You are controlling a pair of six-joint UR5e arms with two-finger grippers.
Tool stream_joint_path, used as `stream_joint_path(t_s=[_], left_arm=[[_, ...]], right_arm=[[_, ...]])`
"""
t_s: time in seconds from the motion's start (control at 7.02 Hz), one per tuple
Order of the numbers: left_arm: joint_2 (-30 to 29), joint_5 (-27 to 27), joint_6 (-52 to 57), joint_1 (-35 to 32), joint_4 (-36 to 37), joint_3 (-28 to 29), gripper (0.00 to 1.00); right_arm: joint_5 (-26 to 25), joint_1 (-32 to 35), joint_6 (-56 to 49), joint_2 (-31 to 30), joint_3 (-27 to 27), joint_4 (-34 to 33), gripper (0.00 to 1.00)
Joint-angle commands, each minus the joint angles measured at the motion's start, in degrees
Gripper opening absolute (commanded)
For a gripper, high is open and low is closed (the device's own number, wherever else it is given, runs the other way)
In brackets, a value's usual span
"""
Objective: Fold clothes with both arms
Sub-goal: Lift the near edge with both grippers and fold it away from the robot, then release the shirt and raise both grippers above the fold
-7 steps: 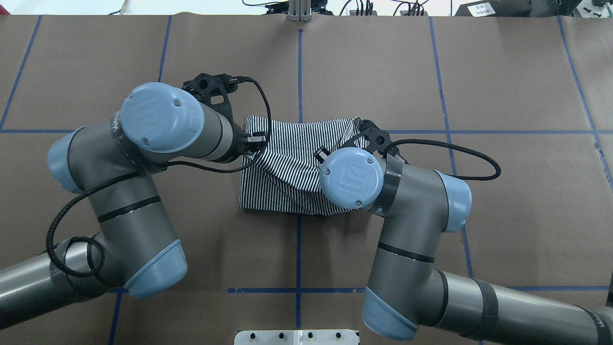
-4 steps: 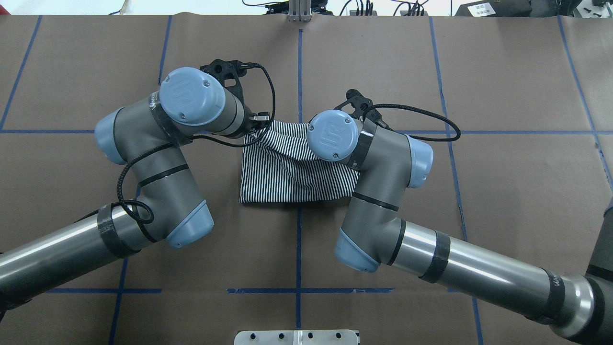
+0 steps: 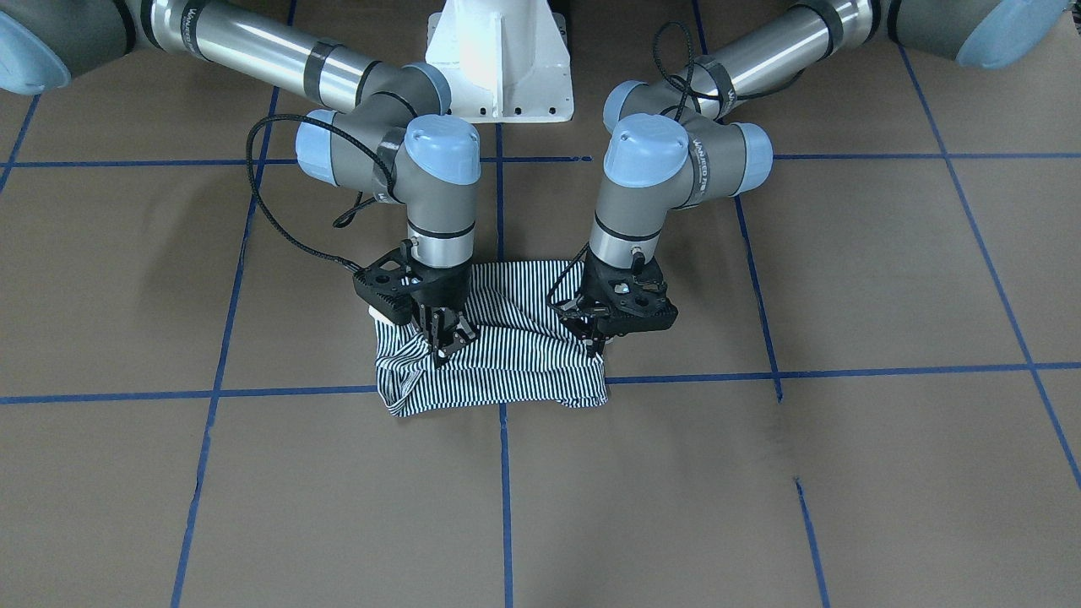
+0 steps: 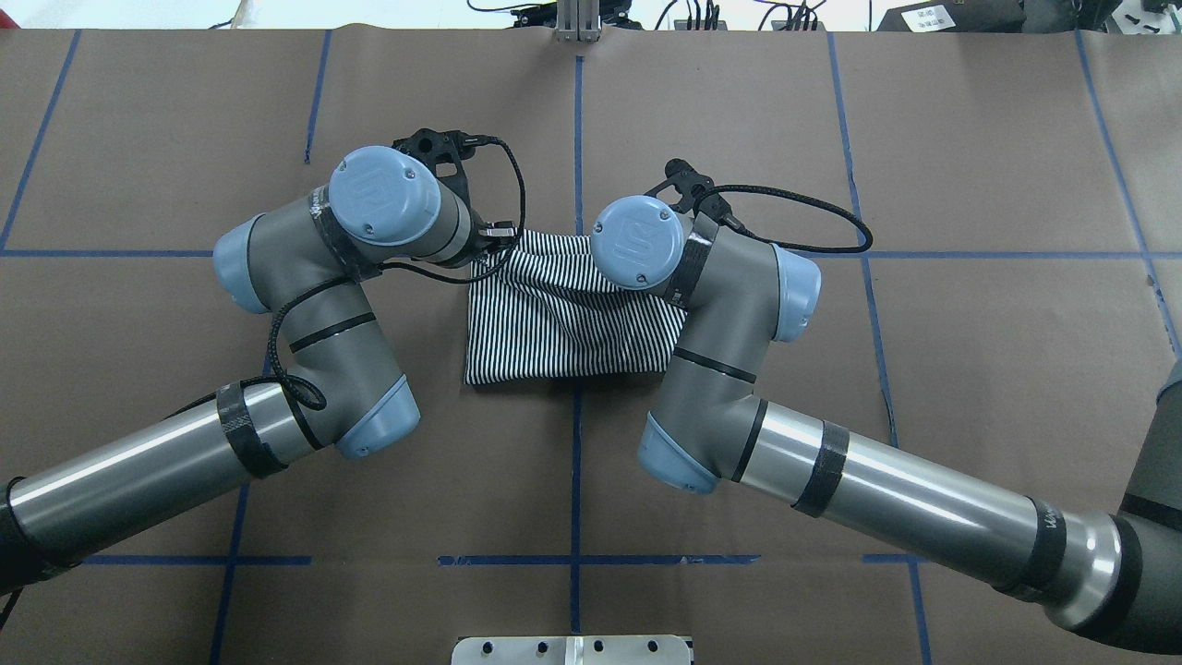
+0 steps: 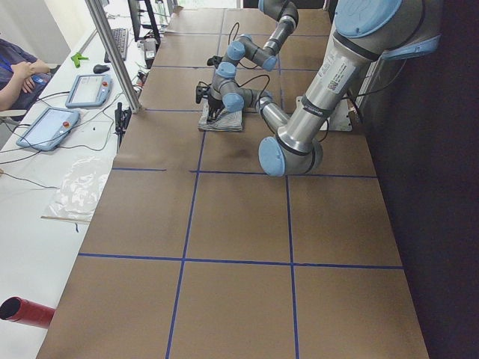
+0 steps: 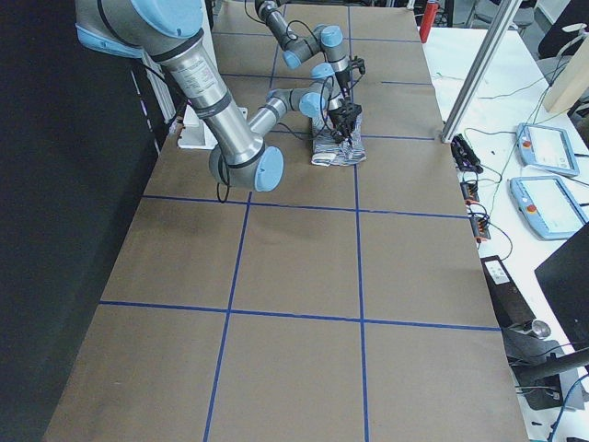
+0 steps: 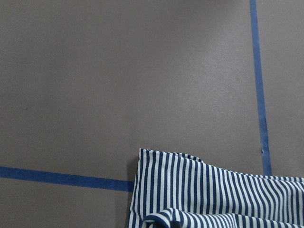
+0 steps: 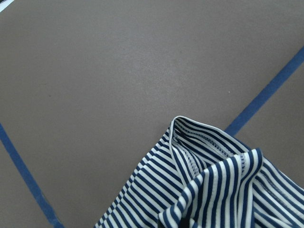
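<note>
Striped shirt (image 3: pixel 507 367) (folded over), pinched by left gripper (image 3: pixel 594 339), right gripper (image 3: pixel 444 339)

Left arm (image 3: pixel 643 198), right arm (image 3: pixel 439 207) bent inward, wrists vertical, left hand (image 3: pixel 594 338), right hand (image 3: pixel 443 339) low, pinched closed.

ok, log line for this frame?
stage: fold underway | polo shirt: doubled over on table | left end effector: shut on shirt, far side | right end effector: shut on shirt, far side
</note>
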Motion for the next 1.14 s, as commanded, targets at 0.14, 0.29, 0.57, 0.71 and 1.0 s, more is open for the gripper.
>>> stream_joint_path(t_s=[0.14,0.29,0.57,0.71,1.0], left_arm=[[1.53,-0.64,13.74,-3.02,-3.85,-0.07,1.0],[2.5,-3.6,18.82,-5.31,-4.83,-0.16,1.0],[4.52,-8.64,23.95,-8.32,-7.19,-0.25,1.0],[4.44,-8.64,23.79,-8.32,-7.3,-0.25,1.0],[4.44,-8.64,23.35,-8.32,-7.47,-0.25,1.0]], right_arm=[[0.28,1.39,-4.67,0.13,0.51,0.06,1.0],[2.63,2.01,-9.03,0.21,1.21,0.06,1.0],[3.01,1.67,-14.08,-0.05,4.2,-0.29,1.0],[2.66,-0.16,-15.92,-0.31,4.64,-0.55,1.0],[1.0,-4.46,-25.11,-1.1,4.56,-3.34,1.0]])
